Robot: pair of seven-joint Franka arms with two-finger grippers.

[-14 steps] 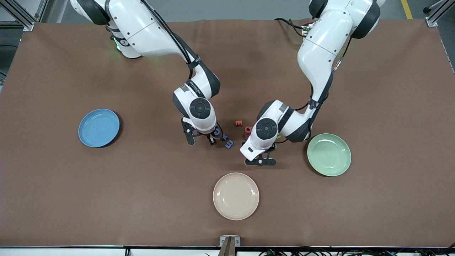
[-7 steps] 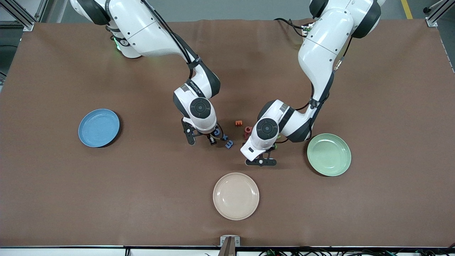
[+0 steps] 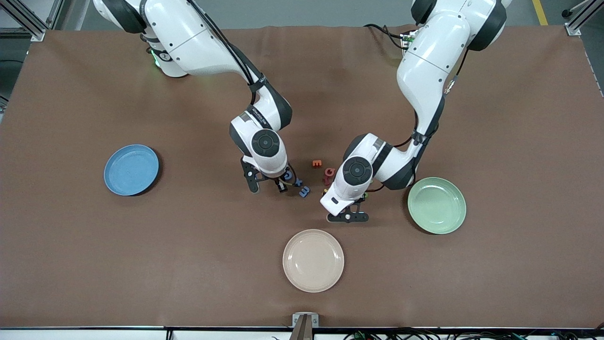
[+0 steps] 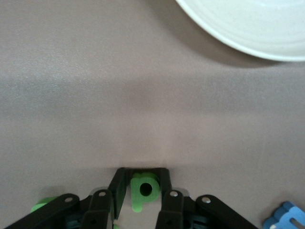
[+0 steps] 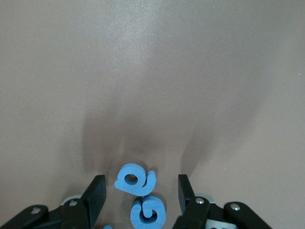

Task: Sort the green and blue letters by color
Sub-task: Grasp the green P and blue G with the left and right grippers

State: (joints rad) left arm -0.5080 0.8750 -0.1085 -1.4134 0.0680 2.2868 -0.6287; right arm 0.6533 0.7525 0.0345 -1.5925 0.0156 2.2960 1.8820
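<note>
My left gripper [image 4: 141, 183] is down at the table between the green plate and the loose letters, shut on a green letter p [image 4: 144, 190] that lies flat between its fingers. In the front view the left gripper [image 3: 347, 216] hides that letter. Another green letter [image 4: 42, 206] peeks out beside the hand. My right gripper [image 5: 140, 191] stands open, low over the table, with two blue letters [image 5: 135, 178] [image 5: 148, 212] lying between its fingers, untouched. More blue letters [image 3: 304, 191] lie beside the right gripper [image 3: 266, 186].
A blue plate [image 3: 131, 169] sits toward the right arm's end and a green plate [image 3: 436, 205] toward the left arm's end. A pinkish plate [image 3: 313, 260] lies nearest the front camera. An orange letter [image 3: 317, 163] and red letters [image 3: 329, 173] lie between the hands.
The left gripper's fingers have closed in on the green p, and that hand has edged slightly toward the green plate. The right gripper's fingers have narrowed a little.
</note>
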